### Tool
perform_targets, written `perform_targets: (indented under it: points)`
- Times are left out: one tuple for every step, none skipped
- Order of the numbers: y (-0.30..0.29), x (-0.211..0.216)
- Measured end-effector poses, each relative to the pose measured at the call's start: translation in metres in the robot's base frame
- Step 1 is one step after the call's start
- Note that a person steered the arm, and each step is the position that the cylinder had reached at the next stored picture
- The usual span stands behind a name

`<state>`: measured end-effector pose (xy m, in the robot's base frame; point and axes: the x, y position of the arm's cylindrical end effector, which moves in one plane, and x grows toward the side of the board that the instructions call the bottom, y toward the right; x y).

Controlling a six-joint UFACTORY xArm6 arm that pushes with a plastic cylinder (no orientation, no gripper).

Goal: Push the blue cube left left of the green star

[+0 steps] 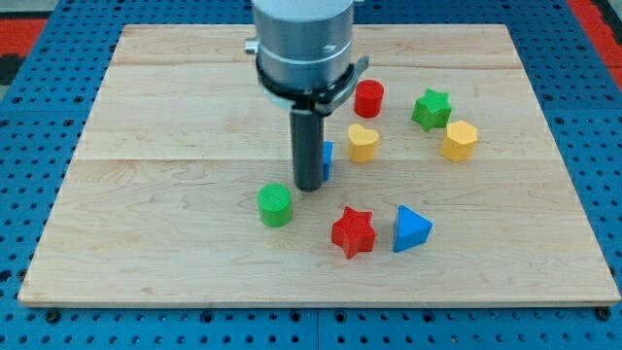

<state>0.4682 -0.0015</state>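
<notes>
The blue cube [328, 160] sits near the board's middle, mostly hidden behind my rod; only its right edge shows. My tip [309, 187] rests on the board at the cube's near side. The green star [431, 109] lies at the upper right, well to the right of the cube and tip.
A wooden board [146, 194] holds a red cylinder [368, 98], a yellow heart [362, 142], a yellow hexagon block [459, 140], a green cylinder [275, 205], a red star [353, 231] and a blue triangle [411, 229]. Blue pegboard surrounds the board.
</notes>
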Motion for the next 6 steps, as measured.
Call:
perform_targets:
  points:
    - [0.011, -0.032]
    - [-0.056, -0.041]
    - [-0.011, -0.049]
    - [0.055, -0.051]
    - [0.057, -0.059]
    - [0.057, -0.071]
